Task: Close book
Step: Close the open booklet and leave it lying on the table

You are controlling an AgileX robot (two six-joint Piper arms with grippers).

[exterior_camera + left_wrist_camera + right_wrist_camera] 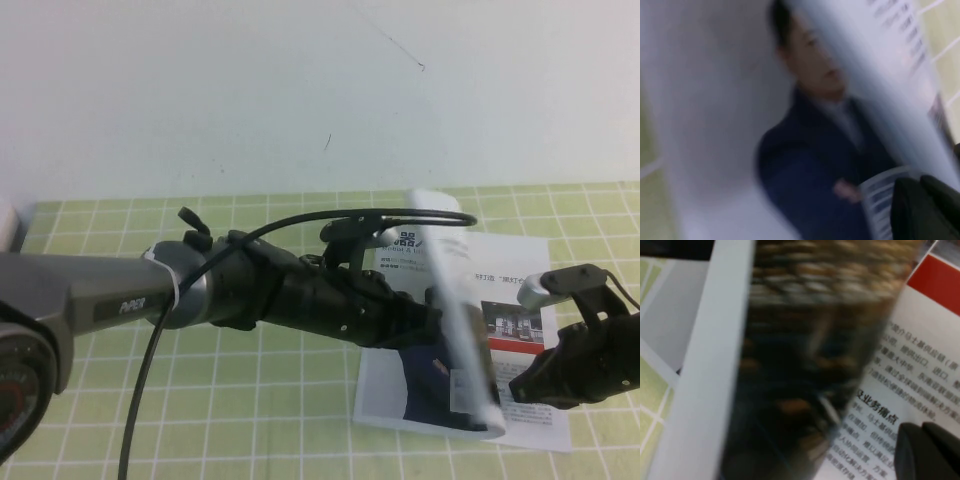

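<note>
While left gripper [428, 325], right gripper [525, 388] flank book [512, 275] — half-open.

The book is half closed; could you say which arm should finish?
Left, probably: the left gripper sits at the upright page, while the right gripper hangs over the flat printed page beyond it.

Table [250, 400] w/ pale green cloth & white grid lines, spans the whole width in high view. Behind it a plain white wall [200, 90], meeting the table's far edge. On wall: short dark mark [327, 141] approx centre, plus thin scratch [390, 40] higher up, to the right, ending in a small dot. Far left edge: pale grey obj [8, 225] on table, cut off, can't tell what it is.
</note>
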